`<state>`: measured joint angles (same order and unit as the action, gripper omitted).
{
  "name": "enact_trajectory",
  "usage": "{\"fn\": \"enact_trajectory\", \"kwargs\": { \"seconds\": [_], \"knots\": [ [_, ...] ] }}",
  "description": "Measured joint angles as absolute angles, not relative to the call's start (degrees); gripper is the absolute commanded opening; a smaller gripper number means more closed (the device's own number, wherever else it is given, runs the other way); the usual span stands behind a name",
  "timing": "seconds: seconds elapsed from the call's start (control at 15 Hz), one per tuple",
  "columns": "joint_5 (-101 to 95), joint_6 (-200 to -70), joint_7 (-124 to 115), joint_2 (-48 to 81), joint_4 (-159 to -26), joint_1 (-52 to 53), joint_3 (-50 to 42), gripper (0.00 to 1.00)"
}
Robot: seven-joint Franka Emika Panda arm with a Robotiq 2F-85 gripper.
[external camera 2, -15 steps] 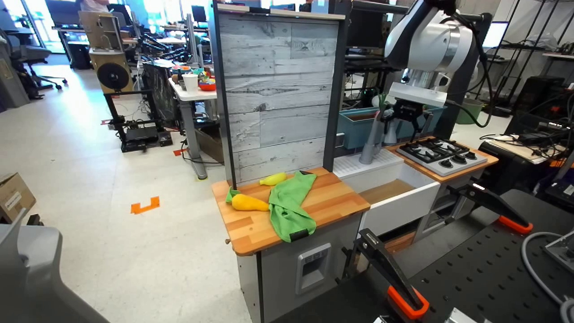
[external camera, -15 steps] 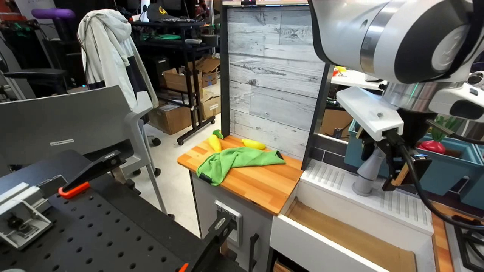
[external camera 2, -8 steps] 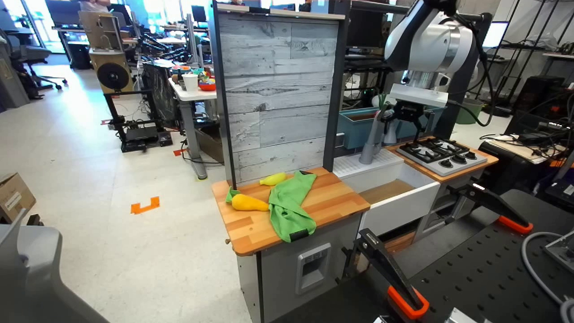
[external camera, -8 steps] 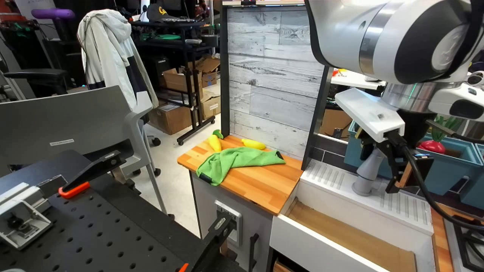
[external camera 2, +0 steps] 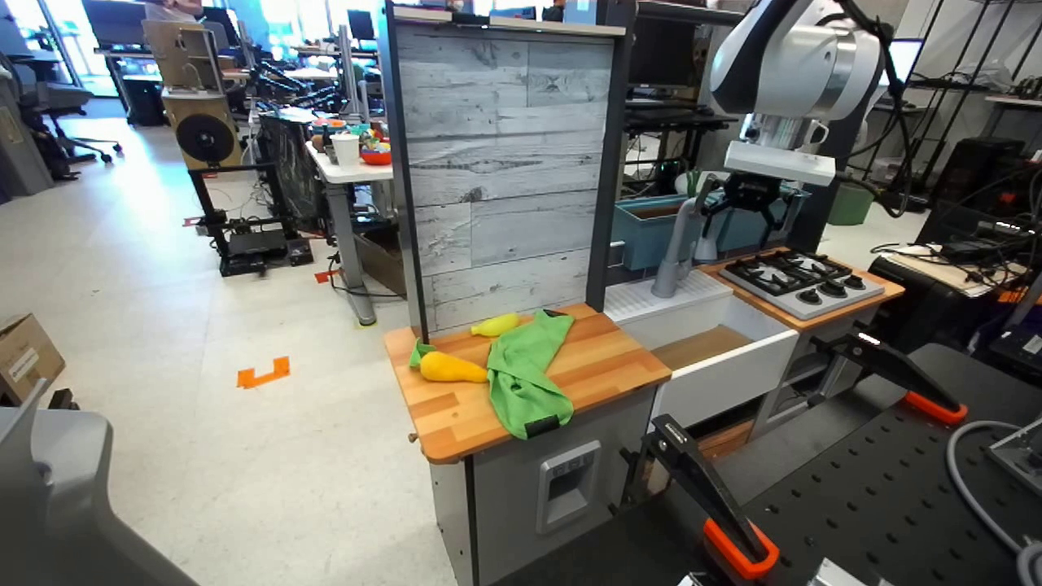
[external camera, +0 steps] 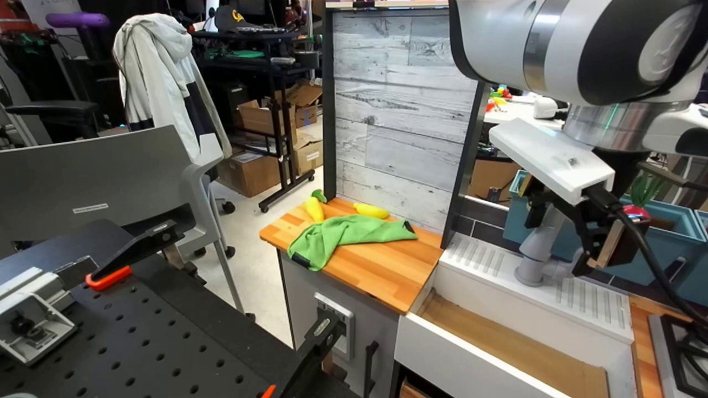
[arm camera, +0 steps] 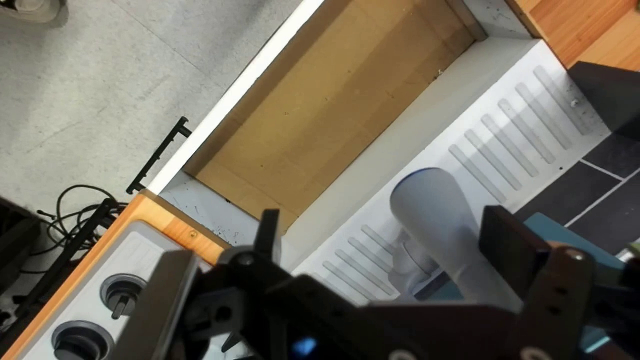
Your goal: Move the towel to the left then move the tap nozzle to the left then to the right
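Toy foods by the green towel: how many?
2: a green-topped one beside the towel, a plain yellow one at the foot of the plank panel. The towel may hide more.

The towel point(external camera 2: 527, 374) is soft-looking cloth, matt and slightly rough. The surface point(external camera 2: 606, 358) is wood, laid in smooth strips with a faint sheen. The tap point(arm camera: 430, 205) looks like plastic, smooth and satin; the sink point(external camera: 442, 356) has a smooth, matt finish, its base point(arm camera: 325, 110) like plain cardboard. The squash point(external camera 2: 452, 368) looks like smooth plastic. The fingers point(arm camera: 510, 250) are matt, plastic or metal, I cannot tell. The arm point(external camera: 498, 38) looks like smooth, semi-glossy plastic, with a shiny metal band point(external camera: 537, 47). The panel point(external camera 2: 505, 171) looks like rough-grained wood. The jacket point(external camera: 160, 72) is cloth, the boxes point(external camera: 254, 174) cardboard.
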<state>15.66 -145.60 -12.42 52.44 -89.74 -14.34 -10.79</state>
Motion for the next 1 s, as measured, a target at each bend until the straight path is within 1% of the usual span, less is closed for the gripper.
{"fn": "enact_trajectory", "kwargs": {
  "seconds": [0.53,1.0],
  "knots": [
    [15.0,-148.5,-4.7,37.0,-106.3,-15.6,-10.7,1.0],
    [15.0,-148.6,-4.4,35.9,-108.0,-15.6,-10.4,1.0]
  ]
}}
